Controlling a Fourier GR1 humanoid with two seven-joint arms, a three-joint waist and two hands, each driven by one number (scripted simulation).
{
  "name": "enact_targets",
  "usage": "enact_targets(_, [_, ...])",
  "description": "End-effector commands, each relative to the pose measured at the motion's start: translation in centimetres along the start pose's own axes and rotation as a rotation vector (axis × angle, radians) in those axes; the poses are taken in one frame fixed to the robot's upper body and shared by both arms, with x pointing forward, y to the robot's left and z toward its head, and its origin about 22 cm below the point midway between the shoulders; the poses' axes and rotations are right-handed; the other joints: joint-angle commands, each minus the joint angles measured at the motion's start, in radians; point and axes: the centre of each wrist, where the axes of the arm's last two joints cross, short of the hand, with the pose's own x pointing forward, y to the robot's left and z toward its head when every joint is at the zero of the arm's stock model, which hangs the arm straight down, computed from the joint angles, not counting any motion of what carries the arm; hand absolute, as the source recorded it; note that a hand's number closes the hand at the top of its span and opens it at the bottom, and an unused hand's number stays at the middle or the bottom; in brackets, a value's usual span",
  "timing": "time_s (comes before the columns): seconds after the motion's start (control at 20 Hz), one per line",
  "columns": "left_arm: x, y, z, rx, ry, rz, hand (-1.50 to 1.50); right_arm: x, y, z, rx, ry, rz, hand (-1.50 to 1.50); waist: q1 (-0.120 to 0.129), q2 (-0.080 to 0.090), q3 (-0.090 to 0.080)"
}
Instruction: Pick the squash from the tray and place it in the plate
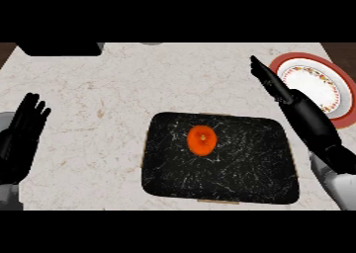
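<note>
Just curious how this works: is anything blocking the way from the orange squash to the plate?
No separate object does. Only the robot's own right hand lies between the tray holding the squash and the plate, fingers straight.

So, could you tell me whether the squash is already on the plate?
No, the squash lies in the middle of the black tray, apart from the plate.

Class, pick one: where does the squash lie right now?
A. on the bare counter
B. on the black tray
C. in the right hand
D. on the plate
B: the squash sits near the middle of the tray, apart from the plate.
</note>
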Motion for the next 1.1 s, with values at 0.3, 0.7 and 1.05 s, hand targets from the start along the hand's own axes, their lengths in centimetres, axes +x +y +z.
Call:
enact_targets(0.3, [-1.0, -1.4, -1.1, -0.068, 0.098, -0.120, 0.00, 1.0, -5.2, -1.8, 0.137, 0.028, 0.399, 1.50, 0.010, 0.022, 0.011])
enact_targets(0.7, [-0.7, -3.1, -2.1, -0.101, 0.146, -0.136, 0.00, -10.8, 1.2, 3.9, -0.105, 0.039, -0.171, -1.50, 0.031, 0.036, 0.030])
enact_targets(1.05, [-0.6, -4.8, -2.6, -0.085, 0.142, -0.137, 0.00, -9.9, 0.1, 3.6, 0.090, 0.108, 0.074, -1.50, 0.029, 0.033, 0.029])
